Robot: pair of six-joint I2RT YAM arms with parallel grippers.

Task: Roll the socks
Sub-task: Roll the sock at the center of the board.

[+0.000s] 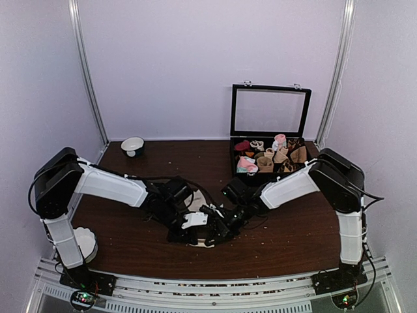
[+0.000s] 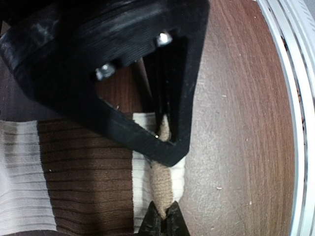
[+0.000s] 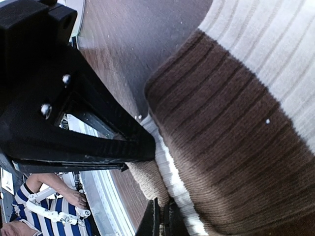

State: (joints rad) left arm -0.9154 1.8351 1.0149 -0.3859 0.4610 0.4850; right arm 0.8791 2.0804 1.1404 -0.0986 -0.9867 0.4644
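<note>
The socks (image 2: 88, 172) lie flat on the brown table, ribbed knit with dark brown and whitish bands and a tan-beige end (image 2: 165, 189). My left gripper (image 2: 163, 219) is shut on that tan end, which is pinched up into a ridge over the whitish band. In the right wrist view the socks (image 3: 231, 137) fill the right side, and my right gripper (image 3: 161, 217) is shut on a tan fold (image 3: 150, 179) at their edge. From above, the left gripper (image 1: 190, 229) and the right gripper (image 1: 219, 228) meet low over the table's front centre, hiding most of the socks (image 1: 194, 220).
A black box (image 1: 236, 166) with a raised glass lid at the back right holds several rolled socks. A white bowl (image 1: 132, 145) stands at the back left, another white dish (image 1: 85, 242) by the left arm's base. The metal rail (image 2: 295, 98) borders the near edge.
</note>
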